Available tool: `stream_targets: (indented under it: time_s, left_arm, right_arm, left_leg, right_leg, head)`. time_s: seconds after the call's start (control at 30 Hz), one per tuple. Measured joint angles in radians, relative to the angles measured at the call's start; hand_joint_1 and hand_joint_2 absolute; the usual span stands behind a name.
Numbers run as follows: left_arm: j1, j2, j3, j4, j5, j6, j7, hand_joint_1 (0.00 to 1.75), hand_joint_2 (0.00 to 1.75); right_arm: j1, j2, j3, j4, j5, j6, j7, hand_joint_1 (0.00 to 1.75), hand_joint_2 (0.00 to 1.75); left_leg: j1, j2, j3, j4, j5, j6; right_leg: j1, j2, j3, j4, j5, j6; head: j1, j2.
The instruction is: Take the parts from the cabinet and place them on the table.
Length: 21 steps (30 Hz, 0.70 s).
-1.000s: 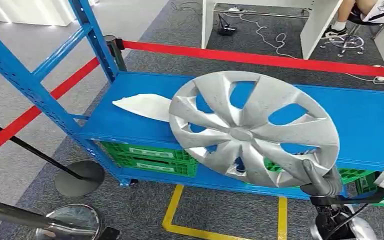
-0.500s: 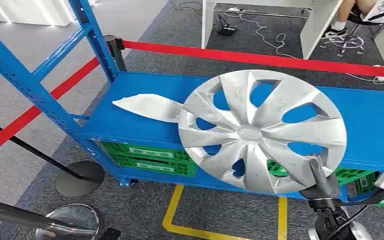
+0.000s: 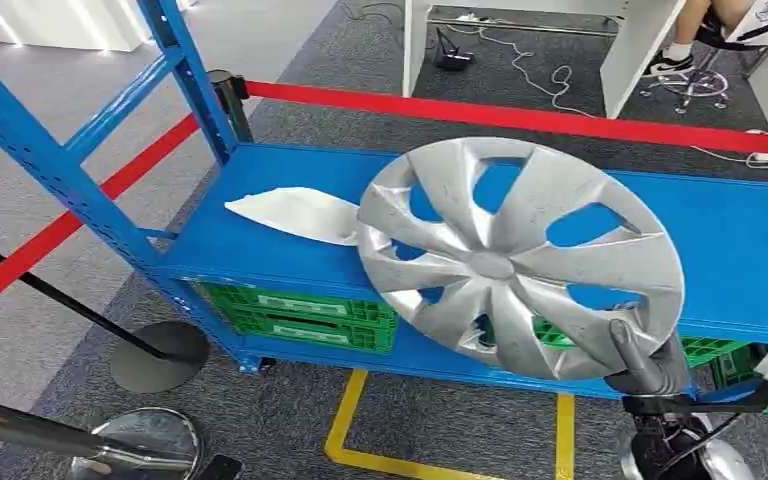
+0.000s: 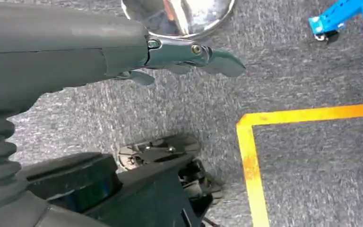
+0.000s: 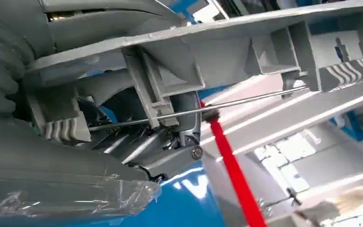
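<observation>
My right robot hand (image 3: 642, 362) grips the silver hubcap (image 3: 520, 258) by its rim at 5 o'clock of the disc, with a thumb lying over the front face. The hubcap stands nearly upright, tilted slightly, in front of the blue cabinet shelf (image 3: 740, 240) and clear of its surface. In the right wrist view the hubcap's ribbed back and wire retaining ring (image 5: 203, 109) cross directly in front of the palm, confirming the hold.

My left robot hand (image 4: 184, 54) hangs over the carpet, holding nothing, fingers extended and slightly apart.

Risks from this position:
- The hold is a single edge grip on a wide, light disc. I judge that any quick swing of the arm could let the disc pivot in the fingers or slip out.
- The left rim at 9 to 10 o'clock lies close to the white part (image 3: 295, 213) on the shelf; a sweep toward 9 o'clock could drag that part off.
- The red barrier tape (image 3: 520, 118) and the blue upright (image 3: 190, 70) stand near the turning path and could catch a spoke opening.

Containers: green crates (image 3: 295, 315) sit on the lower shelf at 7 o'clock and at 4 o'clock of the hubcap. Their contents cannot be determined from here.

The desk is still to be reached
</observation>
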Motion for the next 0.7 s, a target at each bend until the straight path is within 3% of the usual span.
stream_targets:
  time_s: [0.2, 0.47, 0.67, 0.7]
  left_arm:
    - [0.0, 0.0, 0.003, 0.0, 0.01, -0.024, 0.023, 0.0, 1.75]
    - [-0.001, 0.003, 0.006, 0.0, 0.013, -0.039, 0.032, 0.0, 1.75]
    - [-0.001, 0.003, 0.006, 0.0, 0.013, -0.04, 0.032, 0.0, 1.75]
    - [-0.005, 0.001, 0.006, 0.0, 0.014, -0.043, 0.034, 0.0, 1.75]
  right_arm:
    - [0.008, -0.016, 0.0, -0.027, -0.02, 0.06, 0.011, 1.75, 1.75]
    - [0.006, -0.033, -0.013, -0.035, -0.042, 0.071, 0.02, 1.75, 1.75]
    - [0.006, -0.033, -0.014, -0.037, -0.042, 0.071, 0.021, 1.75, 1.75]
    - [0.001, -0.044, -0.021, -0.044, -0.041, 0.07, 0.026, 1.75, 1.75]
  left_leg:
    - [0.0, 0.0, 0.0, 0.0, 0.0, 0.0]
    - [-0.007, 0.0, -0.008, 0.017, -0.005, 0.02]
    - [-0.006, 0.0, -0.008, 0.016, -0.002, 0.022]
    - [0.006, 0.004, -0.005, 0.001, 0.012, 0.03]
  right_leg:
    - [0.0, 0.0, 0.0, 0.0, 0.0, 0.0]
    - [-0.007, 0.0, 0.001, -0.001, 0.005, 0.016]
    - [-0.007, 0.0, 0.001, -0.001, 0.007, 0.018]
    - [-0.004, -0.001, -0.026, 0.051, -0.048, 0.023]
  head:
    - [0.0, 0.0]
    - [0.0, 0.0]
    - [0.0, 0.0]
    - [0.004, 0.0]
